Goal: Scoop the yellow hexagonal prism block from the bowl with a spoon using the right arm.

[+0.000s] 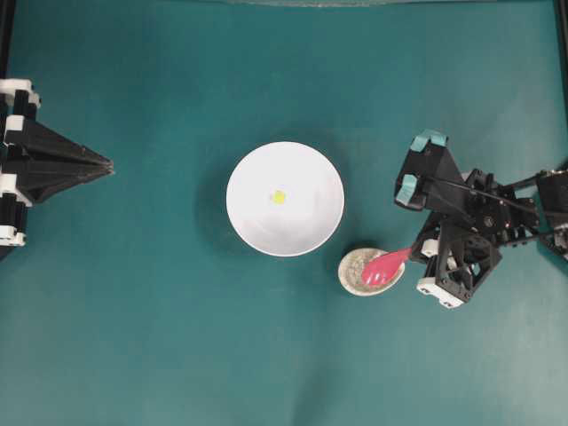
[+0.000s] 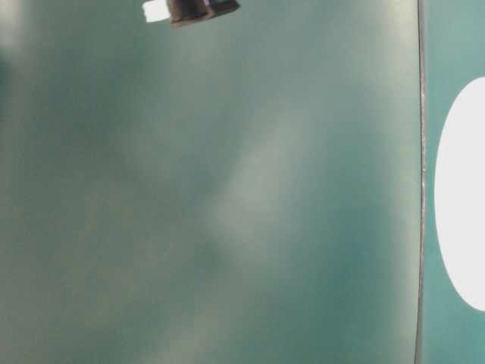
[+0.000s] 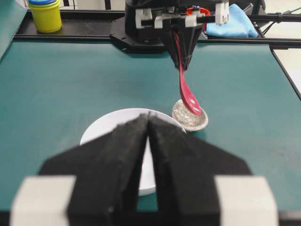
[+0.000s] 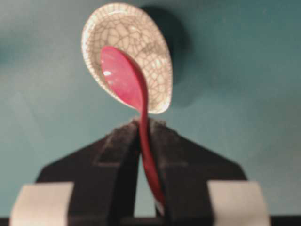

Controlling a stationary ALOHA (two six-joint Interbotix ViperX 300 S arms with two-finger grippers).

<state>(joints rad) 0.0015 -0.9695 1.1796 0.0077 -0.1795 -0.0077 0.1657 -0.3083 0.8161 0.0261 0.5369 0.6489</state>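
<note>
Overhead: the tiny yellow hexagonal prism block lies mid-bowl — smooth, round, white. Just beside, the crackle-glazed spoon rest sits under the glossy spoon.

Left wrist: left gripper pressed together.

Right wrist: right gripper clamps the spoon's handle.

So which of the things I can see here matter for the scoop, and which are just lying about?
For the job:
- spoon, held in the right gripper, scoop over the spoon rest
- bowl
- yellow block, lying in the bowl

Lying about:
- left gripper, shut and holding nothing
- stacked cups and blue cloth, beyond the table's far edge
</note>
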